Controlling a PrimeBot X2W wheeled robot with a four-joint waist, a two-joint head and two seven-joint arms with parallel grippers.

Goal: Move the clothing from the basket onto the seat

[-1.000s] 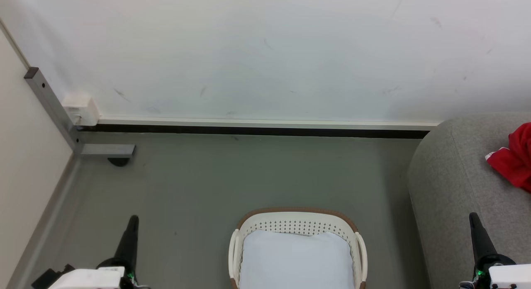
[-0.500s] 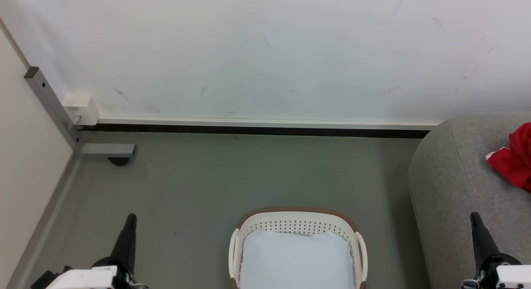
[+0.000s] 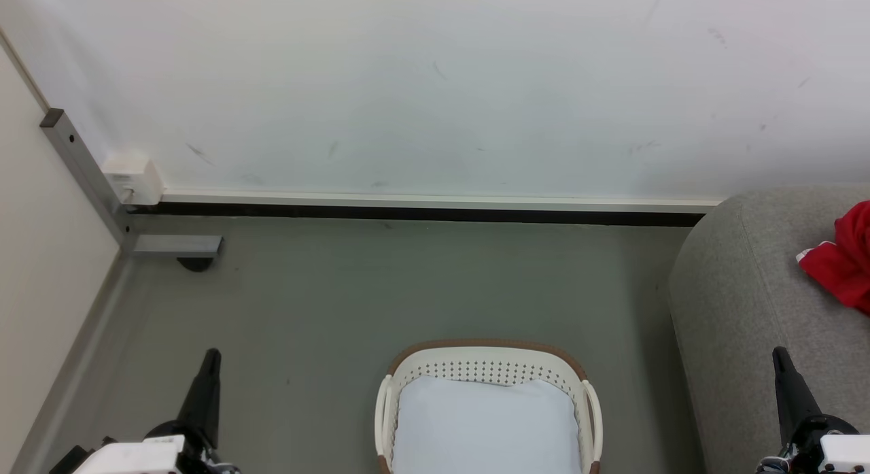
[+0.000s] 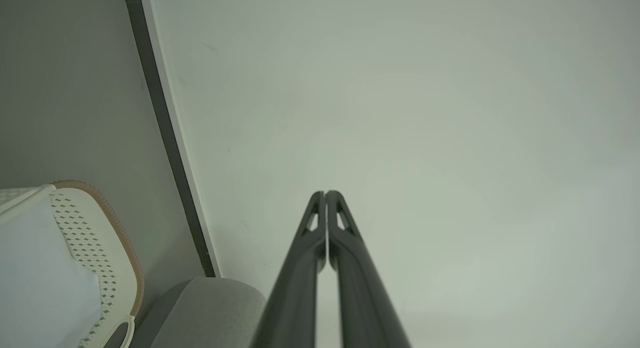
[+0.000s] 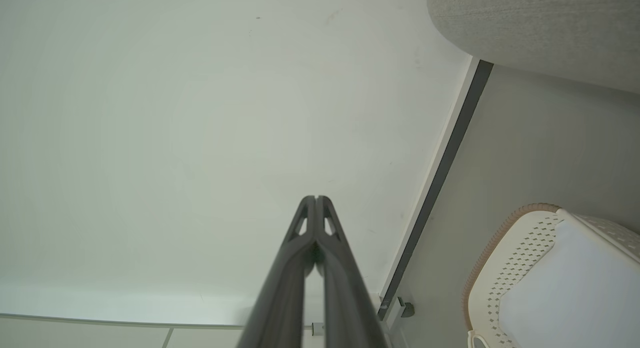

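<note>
The clothing (image 3: 846, 263) lies on the seat (image 3: 741, 290), right; the basket (image 3: 486, 345) stands near, between the left tool (image 3: 212, 355) and right tool (image 3: 779, 353), both pressed together.

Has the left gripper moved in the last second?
Yes, slightly. In the head view the left gripper has drifted left, away from the basket, which sits where it was.
</note>
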